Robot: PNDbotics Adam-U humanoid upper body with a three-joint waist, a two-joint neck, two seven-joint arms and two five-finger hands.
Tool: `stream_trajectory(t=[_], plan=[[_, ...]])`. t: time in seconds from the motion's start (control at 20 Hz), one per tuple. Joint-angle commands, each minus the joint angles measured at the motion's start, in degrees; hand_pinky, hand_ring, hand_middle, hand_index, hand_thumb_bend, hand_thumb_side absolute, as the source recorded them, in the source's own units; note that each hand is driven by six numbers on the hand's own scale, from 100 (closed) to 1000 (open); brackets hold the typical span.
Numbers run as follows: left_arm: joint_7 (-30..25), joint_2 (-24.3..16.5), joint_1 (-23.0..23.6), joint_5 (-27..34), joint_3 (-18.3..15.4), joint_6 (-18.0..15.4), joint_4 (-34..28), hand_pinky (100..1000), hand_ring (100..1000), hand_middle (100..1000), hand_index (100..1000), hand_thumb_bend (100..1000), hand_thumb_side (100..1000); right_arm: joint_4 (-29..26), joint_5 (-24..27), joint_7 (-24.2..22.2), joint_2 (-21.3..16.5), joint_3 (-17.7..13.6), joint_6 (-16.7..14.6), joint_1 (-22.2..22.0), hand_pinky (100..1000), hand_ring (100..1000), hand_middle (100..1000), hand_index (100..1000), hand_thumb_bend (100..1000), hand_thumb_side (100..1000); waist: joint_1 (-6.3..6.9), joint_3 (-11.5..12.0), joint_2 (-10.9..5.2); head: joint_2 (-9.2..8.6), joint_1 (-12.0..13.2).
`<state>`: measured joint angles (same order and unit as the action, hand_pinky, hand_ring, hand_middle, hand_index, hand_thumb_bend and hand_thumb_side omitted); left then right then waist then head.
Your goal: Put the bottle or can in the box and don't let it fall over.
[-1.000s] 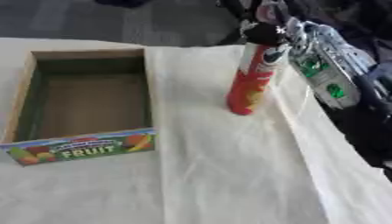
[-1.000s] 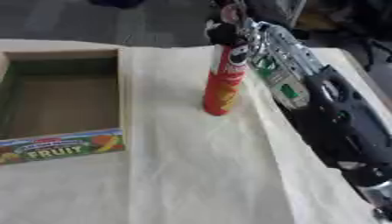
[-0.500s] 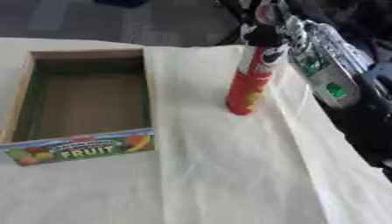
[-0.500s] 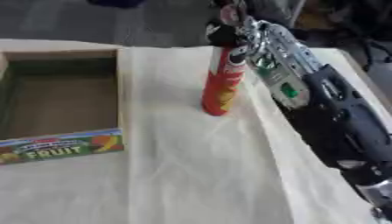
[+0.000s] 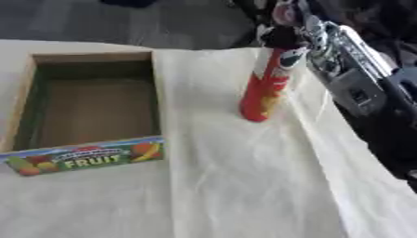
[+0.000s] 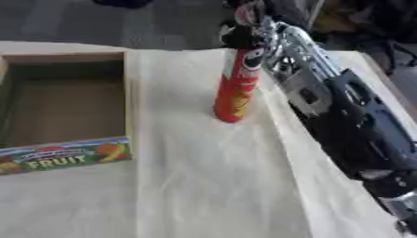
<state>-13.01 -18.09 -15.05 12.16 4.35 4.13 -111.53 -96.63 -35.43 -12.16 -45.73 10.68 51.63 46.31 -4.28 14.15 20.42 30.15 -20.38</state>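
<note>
A tall red can [image 5: 265, 86] stands on the cream cloth [image 5: 244, 176], leaning slightly, right of the open cardboard box [image 5: 29, 100] with a "FRUIT" label on its front wall. My right hand [image 6: 254, 25] reaches in from the right and its fingers are curled around the can's top, which they partly hide. The box holds nothing that I can see. My left hand shows in neither view.
The cloth drops off along the table's right edge beside my right arm [image 6: 350, 121]. Dark floor and dark shapes lie beyond the table's far edge.
The can and my right hand have stayed almost where they were, with the can still gripped at its top.
</note>
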Motion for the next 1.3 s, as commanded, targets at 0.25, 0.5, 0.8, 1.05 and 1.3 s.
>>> stream_trajectory(t=[0.25, 0.5, 0.8, 1.05, 1.3], plan=[[0.20, -0.48, -0.40, 0.58, -0.07, 0.44, -0.48, 528, 879, 818, 798, 190, 879, -0.42, 5.50, 4.40, 0.23, 1.95, 0.33, -1.32, 178, 735, 756, 870, 100, 100, 0.30, 0.11, -0.51, -0.20, -0.20], [0.23, -0.48, -0.31, 0.57, -0.04, 0.62, -0.42, 529, 880, 817, 797, 191, 880, -2.68, 6.89, 6.40, -0.48, 2.07, 0.33, -1.44, 173, 737, 760, 869, 100, 100, 0.23, -0.03, -0.58, 0.00, -0.09], [0.11, -0.56, -0.15, 0.39, -0.03, 0.61, -0.38, 531, 879, 816, 797, 189, 879, -4.76, 6.21, 5.38, -2.22, 1.57, 0.33, -0.87, 174, 736, 754, 859, 100, 100, 0.23, -0.12, -0.92, 0.22, -0.05], [0.00, -0.58, 0.06, 0.33, 0.03, 0.64, -0.30, 531, 880, 815, 796, 191, 880, -6.85, 3.00, 2.37, -3.94, 1.27, 0.33, -0.16, 176, 736, 744, 846, 147, 100, 0.05, -0.26, -1.29, 0.55, 0.00], [-0.09, -0.62, 0.17, 0.34, 0.04, 0.64, -0.30, 531, 880, 814, 795, 192, 877, -9.80, -1.84, -1.67, -4.73, 0.45, 0.33, 0.98, 175, 733, 736, 832, 124, 100, -0.13, -0.29, -1.63, 0.78, -0.10]])
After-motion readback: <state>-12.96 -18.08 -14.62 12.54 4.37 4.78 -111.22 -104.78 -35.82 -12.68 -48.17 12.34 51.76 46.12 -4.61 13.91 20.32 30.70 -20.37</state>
